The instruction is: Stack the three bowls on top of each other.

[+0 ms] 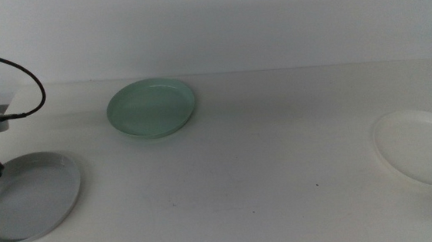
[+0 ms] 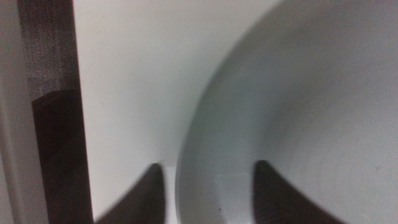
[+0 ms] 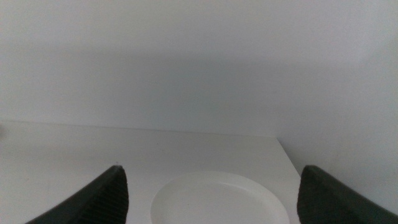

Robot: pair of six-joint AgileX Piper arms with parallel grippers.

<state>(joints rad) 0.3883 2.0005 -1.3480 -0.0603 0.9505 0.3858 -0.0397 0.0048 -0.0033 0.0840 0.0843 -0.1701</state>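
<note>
Grasping step, first bowl. Left gripper (image 2: 208, 186) at lower left of middle view, partly open, astride rim of light grey bowl (image 1: 32, 193), not yet closed. Next: pinch rim, lift, carry onto mint green bowl (image 1: 152, 107), upper centre. White bowl (image 1: 423, 147) far right; right gripper (image 3: 211, 193) wide, holding nothing.

Light grey bowl (image 1: 29, 197), mint green bowl (image 1: 152, 107), white bowl (image 1: 423, 147) — all plain, white table (image 1: 267, 179)

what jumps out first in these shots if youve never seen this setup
Three separate bowls on a white table: the green bowl at the back, the grey bowl near left, the white bowl at the right edge. The left gripper stands open astride the grey bowl's rim. The right gripper hangs open, facing the white bowl.
</note>
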